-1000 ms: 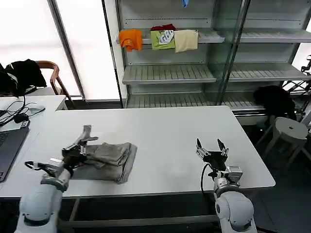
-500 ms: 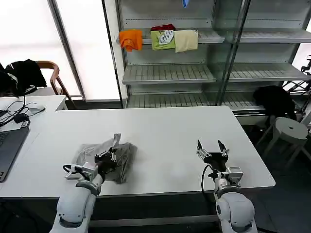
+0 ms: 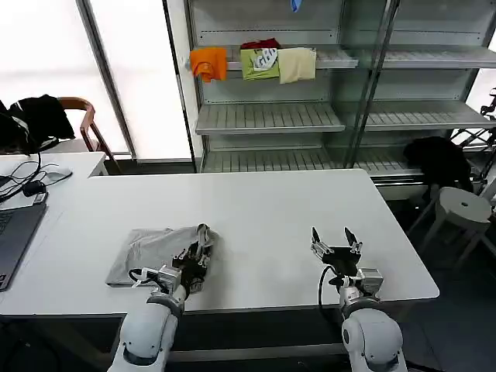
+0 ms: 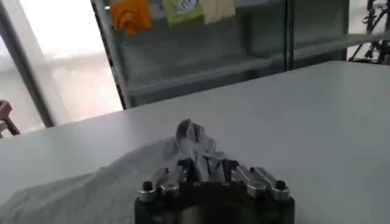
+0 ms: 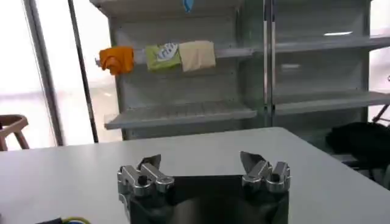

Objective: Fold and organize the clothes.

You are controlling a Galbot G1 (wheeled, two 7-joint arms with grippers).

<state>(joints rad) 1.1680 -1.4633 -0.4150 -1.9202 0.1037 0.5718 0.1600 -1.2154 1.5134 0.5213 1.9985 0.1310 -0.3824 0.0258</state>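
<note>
A light grey shirt [image 3: 143, 248] lies crumpled on the white table [image 3: 263, 201], near the front edge on the left. My left gripper [image 3: 199, 248] is at the shirt's right end, shut on a pinch of its fabric. In the left wrist view that fabric [image 4: 192, 139] stands up in a small peak just past the closed gripper [image 4: 199, 170]. My right gripper [image 3: 335, 239] stays low over bare table at the front right, open with nothing in it. The right wrist view shows its fingers [image 5: 150, 164] spread wide apart.
Behind the table, the metal shelves [image 3: 271, 116] hold orange [image 3: 208, 62], green [image 3: 260, 62] and cream [image 3: 297, 64] cloths on an upper level. A laptop [image 3: 14, 232] and cables lie at far left. A white stool [image 3: 463, 208] stands at right.
My left gripper has travelled right along the front of the table, dragging a fold of the grey shirt with it. The shirt's left part now lies flatter. The right arm has barely moved.
</note>
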